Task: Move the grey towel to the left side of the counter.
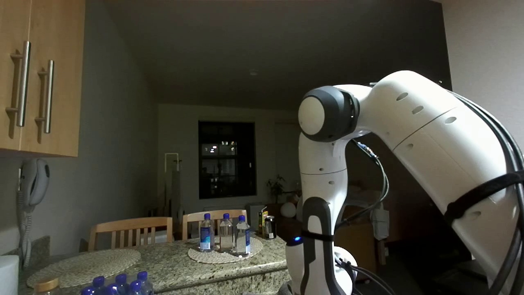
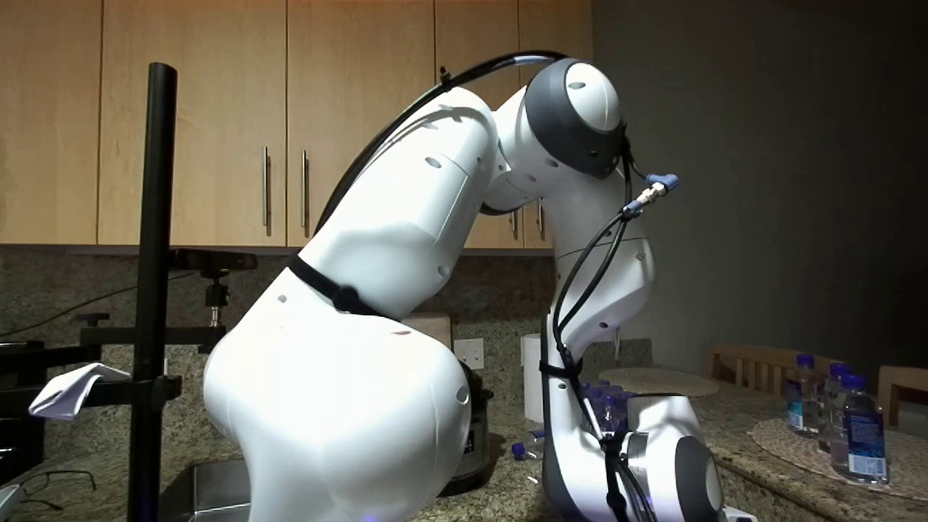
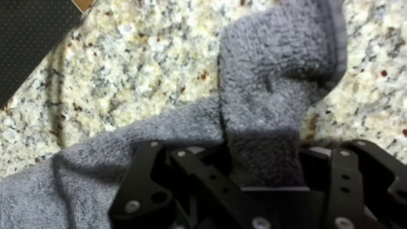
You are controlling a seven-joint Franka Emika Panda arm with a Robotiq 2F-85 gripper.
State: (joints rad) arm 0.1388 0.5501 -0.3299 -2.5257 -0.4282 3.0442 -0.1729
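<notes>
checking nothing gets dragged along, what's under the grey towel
Speckled granite counter shows beside the grey towel in the wrist view, so the towel probably rests on it. Whatever lies directly beneath is covered and cannot be seen.

In an exterior view, a white, grey-jointed robot arm (image 2: 391, 254) arches before pale wooden wall cabinets (image 2: 348, 80) — and on the speckled beige-grey granite counter (image 2: 732, 412), three clear blue-capped plastic bottles (image 2: 863, 435) stand on a round woven placemat (image 2: 906, 462).

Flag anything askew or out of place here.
In an exterior view, a clear plastic bottle with a blue cap appears to lie on its side on the speckled granite counter, unlike the three upright blue-capped clear bottles on the round woven mat.
</notes>
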